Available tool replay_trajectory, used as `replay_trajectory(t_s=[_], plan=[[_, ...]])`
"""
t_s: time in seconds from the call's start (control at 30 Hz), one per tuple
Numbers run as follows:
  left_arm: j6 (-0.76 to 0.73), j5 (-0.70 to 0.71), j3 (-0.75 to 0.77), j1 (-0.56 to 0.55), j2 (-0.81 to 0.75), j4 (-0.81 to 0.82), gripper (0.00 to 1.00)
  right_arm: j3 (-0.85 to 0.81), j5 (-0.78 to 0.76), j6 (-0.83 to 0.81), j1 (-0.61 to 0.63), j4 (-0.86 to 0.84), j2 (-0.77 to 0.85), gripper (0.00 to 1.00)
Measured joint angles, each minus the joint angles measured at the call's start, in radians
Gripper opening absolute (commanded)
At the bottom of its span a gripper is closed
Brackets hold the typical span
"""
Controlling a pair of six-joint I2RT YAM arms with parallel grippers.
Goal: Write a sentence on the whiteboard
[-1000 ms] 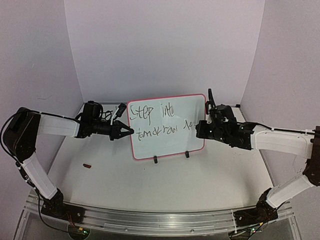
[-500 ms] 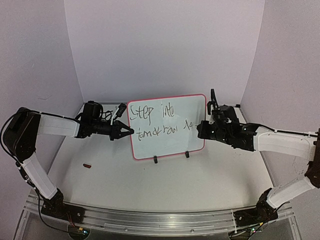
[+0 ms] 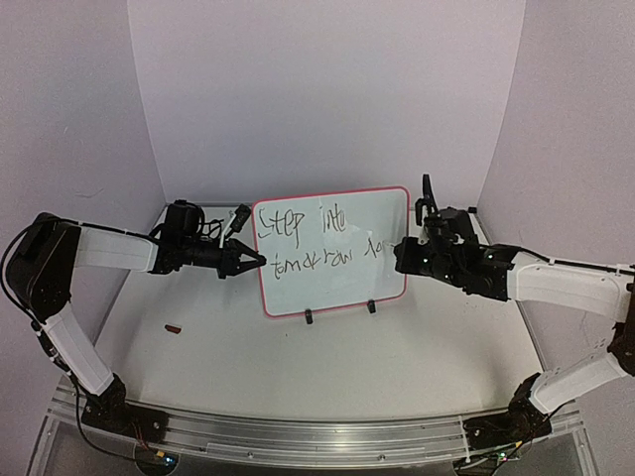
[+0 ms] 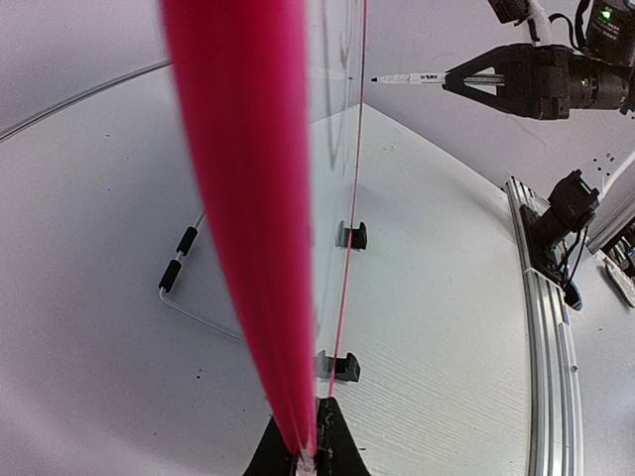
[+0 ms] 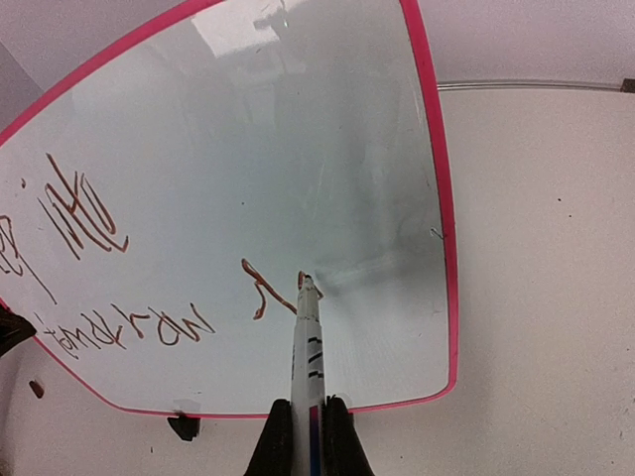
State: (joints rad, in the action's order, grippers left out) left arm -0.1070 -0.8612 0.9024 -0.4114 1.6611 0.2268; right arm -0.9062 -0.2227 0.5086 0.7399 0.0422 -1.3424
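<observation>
Rightward drift is the only change noted: over the last second the right arm has moved slightly toward the right edge of the overhead frame. The left arm and the board stand as they did. Any new stroke is too small to confirm.

The sentence (image 3: 310, 261), thin reddish-brown handwritten marker words in two lines, occupies the upper and middle face of the rectangular white whiteboard (image 3: 337, 293) with its thin pink-red border. The board stands near upright at the centre of the overhead frame, on two small black clips (image 3: 308, 316) on the white worktop (image 3: 397, 362).

The right tool (image 5: 306, 441) is pressed together on a white-barrelled marker (image 5: 307, 347), whose tip meets the board face just past the last stroke of the lower line. The left tool (image 4: 303, 451) is pinching the board's pink edge at the left of the overhead frame.

The step in hand appears to be continuing the lower line. Little bare surface remains before the right-hand border, so letters should stay compact or drop to a third line. Marker pressure should stay light and even, with the left tool bracing against the push.

The words beyond "Step into" are hard to read from overhead. The left wrist view shows the board edge-on, so no writing shows there, and its own fingers are largely cut off. A small dark red object (image 3: 174, 328) at the lower left cannot be identified.
</observation>
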Motion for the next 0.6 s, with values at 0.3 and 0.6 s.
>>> replay_trajectory(t_s=[0.3,0.6], plan=[[0.0,0.0,0.0,0.0,0.0,0.0,0.0,-0.002,-0.003,-0.012,0.0,0.0,-0.032,0.0],[0.0,0.0,0.0,0.0,0.0,0.0,0.0,-0.005,-0.02,-0.017,-0.005,0.0,-0.038,0.0]])
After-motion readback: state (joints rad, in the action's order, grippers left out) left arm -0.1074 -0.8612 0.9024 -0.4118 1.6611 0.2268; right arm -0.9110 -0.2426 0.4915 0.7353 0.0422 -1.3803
